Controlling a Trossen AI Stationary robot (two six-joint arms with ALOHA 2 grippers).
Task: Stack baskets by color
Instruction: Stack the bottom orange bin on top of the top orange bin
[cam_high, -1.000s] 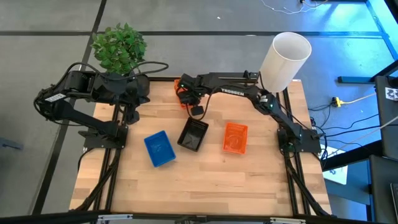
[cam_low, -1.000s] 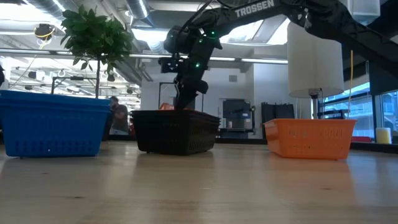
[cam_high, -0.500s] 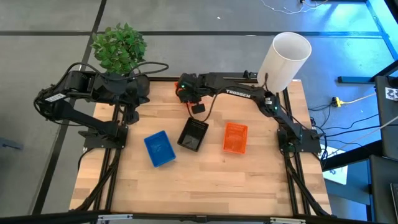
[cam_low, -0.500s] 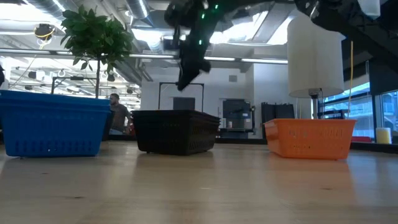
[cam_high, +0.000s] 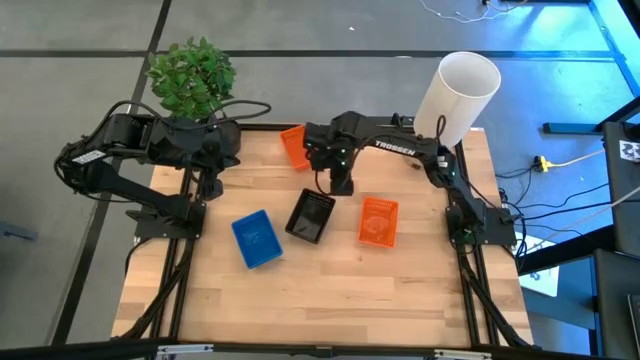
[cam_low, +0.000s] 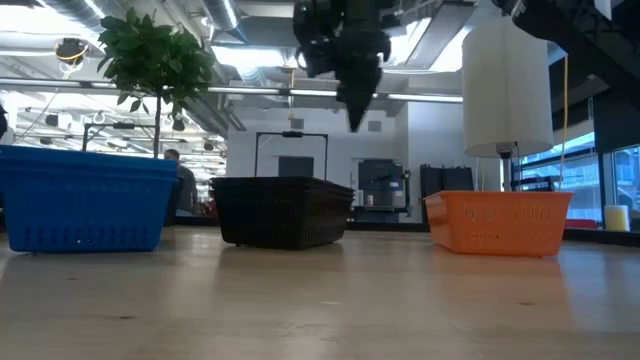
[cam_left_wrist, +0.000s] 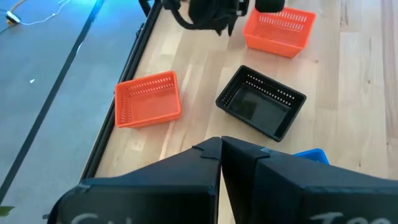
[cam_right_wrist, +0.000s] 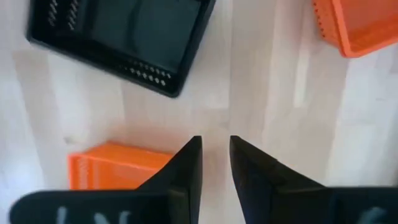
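On the wooden desk (cam_high: 330, 290) four baskets are visible from above. The blue basket (cam_high: 257, 239) lies in the middle part of the desk toward the left edge. The black basket (cam_high: 311, 216) lies just beside it, near the middle of the desk and turned at an angle. One orange basket (cam_high: 378, 221) sits to the right of the black one, a little apart from it. The second orange basket (cam_high: 293, 146) is near the far edge of the desk, well apart from the other three. All four stand upright with the open side up. The right gripper (cam_high: 341, 184) hangs above the desk between the far orange basket and the black basket. Its jaws stand a small way apart, with bare wood showing through the gap, and they hold nothing. In the low view it is high above the rim of the black basket. The left gripper (cam_left_wrist: 220, 163) waits over the far left corner of the desk, beside the green plant (cam_high: 192, 78); its jaws are pressed together and hold nothing. A tall white cylinder (cam_high: 456, 98) stands at the far right corner.
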